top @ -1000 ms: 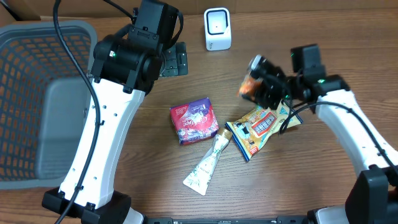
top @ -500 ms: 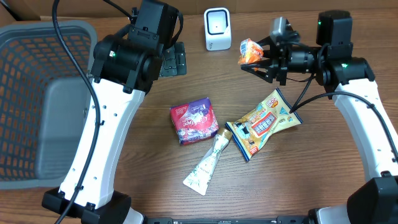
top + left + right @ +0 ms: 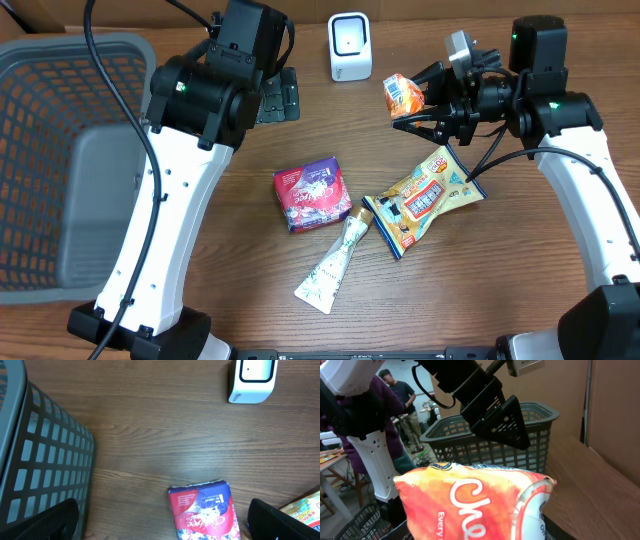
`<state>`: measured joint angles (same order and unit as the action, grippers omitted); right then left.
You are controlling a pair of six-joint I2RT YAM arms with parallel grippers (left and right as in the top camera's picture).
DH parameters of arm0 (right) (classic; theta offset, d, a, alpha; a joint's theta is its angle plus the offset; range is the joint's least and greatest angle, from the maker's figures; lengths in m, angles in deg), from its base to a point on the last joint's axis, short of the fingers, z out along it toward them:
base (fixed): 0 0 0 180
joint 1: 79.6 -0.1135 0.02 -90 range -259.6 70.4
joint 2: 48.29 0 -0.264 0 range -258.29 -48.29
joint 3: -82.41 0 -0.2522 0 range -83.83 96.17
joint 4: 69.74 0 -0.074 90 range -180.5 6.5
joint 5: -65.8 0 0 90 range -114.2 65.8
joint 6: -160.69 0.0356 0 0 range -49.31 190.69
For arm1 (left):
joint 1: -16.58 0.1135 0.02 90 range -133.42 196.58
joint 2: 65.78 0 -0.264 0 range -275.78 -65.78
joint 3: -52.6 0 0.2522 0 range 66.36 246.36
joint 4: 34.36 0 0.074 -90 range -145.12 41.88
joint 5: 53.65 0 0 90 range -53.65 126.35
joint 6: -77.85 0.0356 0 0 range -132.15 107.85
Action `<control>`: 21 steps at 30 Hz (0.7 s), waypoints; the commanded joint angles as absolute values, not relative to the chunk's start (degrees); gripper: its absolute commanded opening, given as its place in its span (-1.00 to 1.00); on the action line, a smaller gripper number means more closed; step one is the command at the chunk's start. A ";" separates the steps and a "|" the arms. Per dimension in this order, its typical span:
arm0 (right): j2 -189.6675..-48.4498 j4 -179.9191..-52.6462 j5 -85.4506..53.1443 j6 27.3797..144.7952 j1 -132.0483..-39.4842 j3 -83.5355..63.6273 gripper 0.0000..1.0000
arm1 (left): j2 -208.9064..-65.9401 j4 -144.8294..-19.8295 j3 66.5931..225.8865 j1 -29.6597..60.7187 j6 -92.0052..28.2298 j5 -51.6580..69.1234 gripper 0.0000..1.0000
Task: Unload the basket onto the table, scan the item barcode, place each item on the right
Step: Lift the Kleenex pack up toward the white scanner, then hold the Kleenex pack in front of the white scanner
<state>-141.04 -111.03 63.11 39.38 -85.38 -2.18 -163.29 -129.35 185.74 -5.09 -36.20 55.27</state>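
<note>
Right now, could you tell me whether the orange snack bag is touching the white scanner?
Apart. The overhead view shows bare table between the orange snack bag, held in the right gripper, and the white scanner.

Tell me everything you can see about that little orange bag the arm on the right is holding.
The orange snack bag is small, glossy and crinkly, like plastic film, and puffed with its contents. It is orange-red with white lettering beginning "Che" and a white patch at one end. The right gripper is closed on it, holding it sideways. It appears to be lifted above the wooden table, just right of the white scanner. Only the gripper touches it. I can make out a barcode.
</note>
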 commanded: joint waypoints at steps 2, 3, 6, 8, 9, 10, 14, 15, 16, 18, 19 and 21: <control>-139.59 -109.80 65.76 39.03 -85.76 -0.83 -0.01 | -162.02 -129.38 186.48 -5.20 -36.58 56.23 0.99; -139.57 -108.93 65.76 39.29 -85.76 -0.83 -0.02 | -162.02 -129.35 186.48 -5.20 -36.58 56.23 0.99; -139.57 -104.69 65.76 42.92 -85.86 -0.83 -0.03 | -162.02 -129.38 186.48 -5.20 -36.58 56.23 1.00; -139.57 -102.35 65.76 44.89 -85.97 -0.83 -0.06 | -162.02 -129.38 186.48 -5.20 -36.58 56.23 1.00; -139.57 -101.23 65.76 45.17 -86.02 -0.83 -0.08 | -162.02 -129.38 186.48 -5.20 -36.58 56.23 1.00; -139.57 -100.34 65.76 45.17 -86.02 -0.83 -0.08 | -162.02 -129.35 186.48 -5.20 -36.58 56.23 1.00; -139.57 -96.16 65.76 45.24 -86.02 -0.83 -0.07 | -162.02 -129.35 186.48 -5.18 -36.58 56.23 1.00; -139.59 -94.87 65.73 45.48 -86.02 -0.83 -0.06 | -162.02 -129.35 186.48 -5.18 -36.58 56.23 1.00; -139.57 -93.56 65.73 46.15 -86.02 -0.83 -0.05 | -162.02 -129.35 186.48 -5.18 -36.58 56.23 1.00; -139.59 -90.63 65.73 48.32 -86.02 -0.83 -0.02 | -162.02 -129.38 186.48 -5.20 -36.58 56.23 0.99; -139.59 -89.02 65.73 49.59 -86.02 -0.83 -0.02 | -162.02 -129.38 186.48 -5.20 -36.58 56.23 1.00; -139.59 -86.42 65.73 52.78 -86.04 -0.83 -0.03 | -162.02 -129.35 186.48 -5.20 -36.58 56.23 1.00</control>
<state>-141.04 -88.38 63.85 47.40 -85.69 -2.18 -163.29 -129.35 185.74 -5.09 -36.20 55.27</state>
